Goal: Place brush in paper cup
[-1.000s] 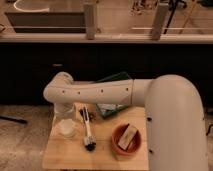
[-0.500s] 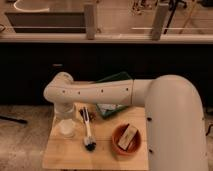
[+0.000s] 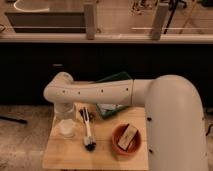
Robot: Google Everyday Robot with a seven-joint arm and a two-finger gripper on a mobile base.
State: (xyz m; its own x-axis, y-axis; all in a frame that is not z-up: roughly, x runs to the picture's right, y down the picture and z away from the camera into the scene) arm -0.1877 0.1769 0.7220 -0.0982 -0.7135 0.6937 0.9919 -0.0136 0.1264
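The brush lies on the small wooden table. Its pale handle points away from me and its black bristle head is toward the front. The paper cup stands upright just left of the brush, whitish and small. My white arm reaches across from the right, bends at the far left and comes down over the cup. My gripper shows as a whitish shape at the end of the arm, above the cup.
A terracotta-orange bowl holding a tan block stands at the table's right. A green-edged packet lies at the table's back, partly under my arm. A dark counter front runs behind the table.
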